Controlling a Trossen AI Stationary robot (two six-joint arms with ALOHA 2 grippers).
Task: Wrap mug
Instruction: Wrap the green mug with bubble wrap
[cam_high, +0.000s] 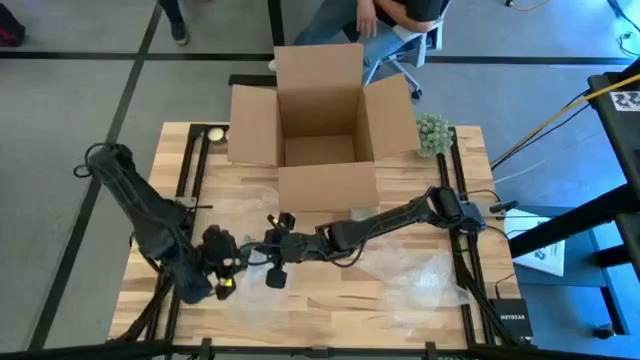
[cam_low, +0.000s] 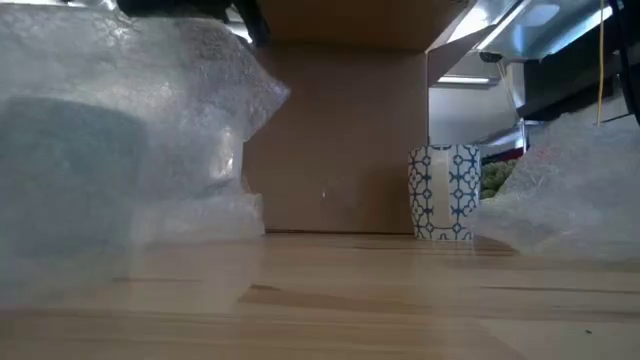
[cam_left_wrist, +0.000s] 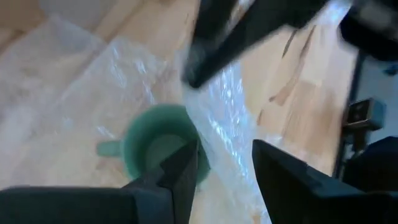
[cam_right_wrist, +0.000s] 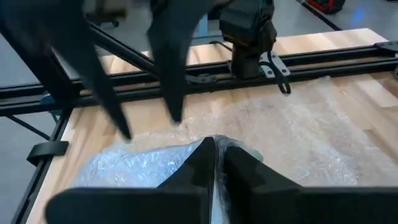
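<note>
A green mug (cam_left_wrist: 155, 146) stands upright on the wooden table, seen from above in the left wrist view. My left gripper (cam_left_wrist: 227, 168) hovers open just over it. One finger (cam_left_wrist: 183, 171) is at the mug's rim, and a strip of bubble wrap (cam_left_wrist: 217, 118) runs between the fingers. My right gripper (cam_right_wrist: 216, 155) is shut on that wrap, close beside the left gripper (cam_high: 228, 268) near the table's middle. The high view hides the mug under the grippers. My right gripper pinches an edge of the bubble wrap (cam_right_wrist: 186, 155) between its two shut fingers. The wrap is raised off the table beside the mug and bunches around the fingertips. Whether my left gripper touches the mug or the wrap, I cannot tell.
An open cardboard box (cam_high: 320, 120) stands at the table's far side, a green bumpy object (cam_high: 432, 133) to its right. A blue-and-white patterned cup (cam_low: 445, 190) stands in front of the box. More bubble wrap (cam_high: 425, 270) lies at the table's right. A person sits beyond the table.
</note>
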